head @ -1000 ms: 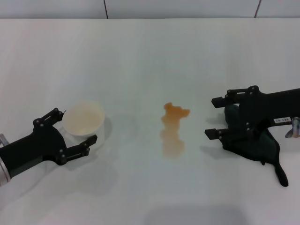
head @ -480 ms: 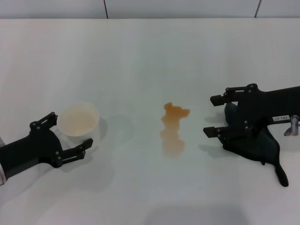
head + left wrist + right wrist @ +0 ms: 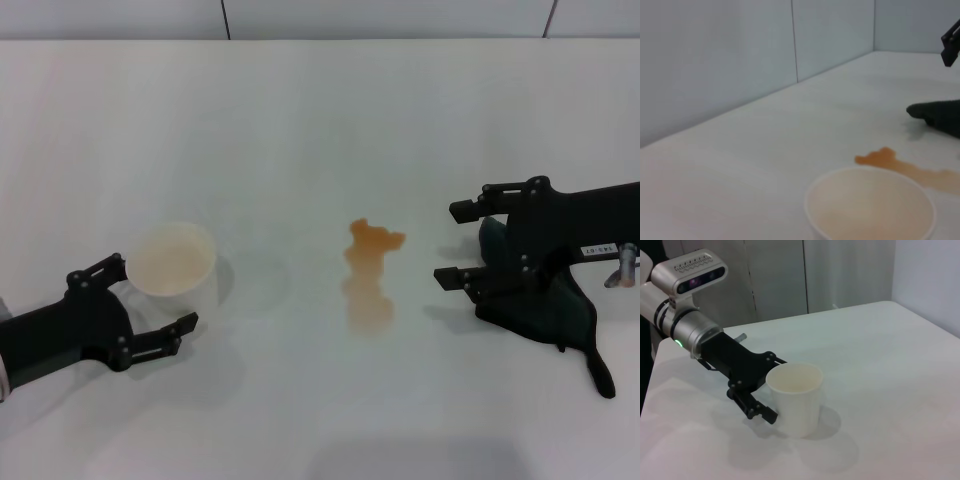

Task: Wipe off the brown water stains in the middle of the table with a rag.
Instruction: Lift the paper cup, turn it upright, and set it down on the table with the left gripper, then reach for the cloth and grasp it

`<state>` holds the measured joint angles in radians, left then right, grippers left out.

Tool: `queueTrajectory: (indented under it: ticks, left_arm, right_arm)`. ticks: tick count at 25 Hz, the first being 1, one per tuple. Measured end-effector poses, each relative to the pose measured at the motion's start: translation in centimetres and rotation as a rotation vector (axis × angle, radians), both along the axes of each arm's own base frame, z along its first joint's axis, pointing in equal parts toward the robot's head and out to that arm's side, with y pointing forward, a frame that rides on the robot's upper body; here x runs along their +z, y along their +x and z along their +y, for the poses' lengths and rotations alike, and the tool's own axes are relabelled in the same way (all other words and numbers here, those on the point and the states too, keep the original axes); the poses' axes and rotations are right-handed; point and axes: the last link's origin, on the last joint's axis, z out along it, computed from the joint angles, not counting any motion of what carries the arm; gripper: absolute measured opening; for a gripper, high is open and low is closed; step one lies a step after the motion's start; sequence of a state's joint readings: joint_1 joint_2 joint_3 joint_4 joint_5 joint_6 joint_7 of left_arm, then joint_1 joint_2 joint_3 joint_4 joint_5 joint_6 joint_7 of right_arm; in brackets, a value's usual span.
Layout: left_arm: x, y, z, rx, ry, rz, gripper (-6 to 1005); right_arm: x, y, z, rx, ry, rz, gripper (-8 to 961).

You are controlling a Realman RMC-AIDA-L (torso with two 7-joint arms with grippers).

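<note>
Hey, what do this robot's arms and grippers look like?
Both grippers, the left gripper and the right gripper, are matte black with two slim linkage fingers. The left arm has a silver-grey wrist with a green light and a camera module; the right carries a small white label.

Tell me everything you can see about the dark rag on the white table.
The dark grey-black soft cloth rag lies bunched in uneven folds on the white table, on the robot's right side, apart from the orange-brown water stain. A narrow tail-like corner trails out toward the table's near edge. The right gripper is over it with fingers open, its body covering part of the cloth; whether it touches the cloth cannot be told. The left wrist view shows only one rounded end.
</note>
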<state>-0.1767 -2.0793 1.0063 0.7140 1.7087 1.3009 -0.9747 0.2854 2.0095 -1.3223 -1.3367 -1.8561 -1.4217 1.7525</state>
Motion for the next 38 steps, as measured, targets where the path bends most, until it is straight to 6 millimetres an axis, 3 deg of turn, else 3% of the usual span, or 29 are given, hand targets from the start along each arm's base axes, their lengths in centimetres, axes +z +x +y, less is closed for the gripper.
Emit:
queueTrajectory:
  ticks: [10, 21, 32, 38]
  left_arm:
    - [1.8, -0.5, -0.7, 0.023, 0.032, 0.034, 894]
    - [4.7, 1.5, 0.7, -0.057, 0.119, -0.009, 895]
    - [8.2, 5.1, 2.6, -0.121, 0.104, -0.132, 895]
    - [8.8, 7.4, 3.5, -0.145, 0.017, -0.097, 895]
  right_arm:
    - [-0.1, 0.2, 0.1, -0.008, 0.005, 0.000, 790]
    - [0.1, -0.1, 0.1, -0.016, 0.008, 0.027, 789]
    - [0.9, -1.6, -0.1, -0.040, -0.002, 0.073, 789]
    - [1.8, -2.0, 0.0, -0.041, 0.011, 0.093, 788]
